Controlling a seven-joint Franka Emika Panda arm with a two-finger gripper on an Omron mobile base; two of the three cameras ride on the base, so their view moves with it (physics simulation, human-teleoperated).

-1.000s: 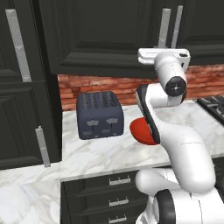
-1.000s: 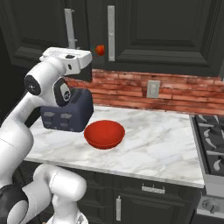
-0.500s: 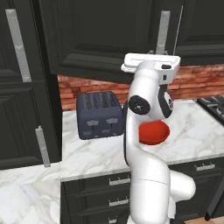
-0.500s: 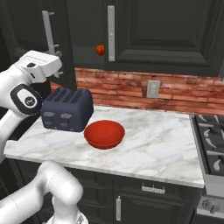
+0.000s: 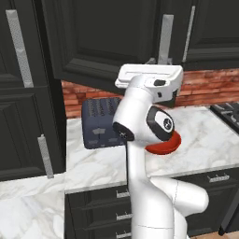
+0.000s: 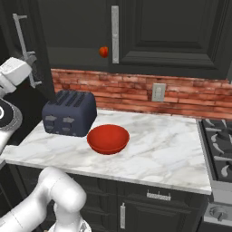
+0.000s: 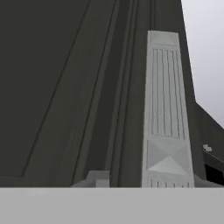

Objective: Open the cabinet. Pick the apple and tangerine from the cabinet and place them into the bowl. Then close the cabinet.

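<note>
The cabinet's left door stands swung out, and my gripper is open around its long silver handle. That handle rises close up in the hand view, beside the door's dark panel. From the left base view the gripper sits at the foot of the same handle. The apple shows small and red in the opening beside the right door's handle. The tangerine is hidden. The red bowl rests on the counter; my arm covers part of the bowl.
A dark blue-grey toaster stands left of the bowl against the brick wall. The stove is at the right end of the marble counter. A tall narrow black cabinet stands at the left, with black drawers below the counter.
The left door has swung further out with my gripper on its handle. The hand and arm have moved with it, leftward in the right base view. The bowl and toaster have not moved.
</note>
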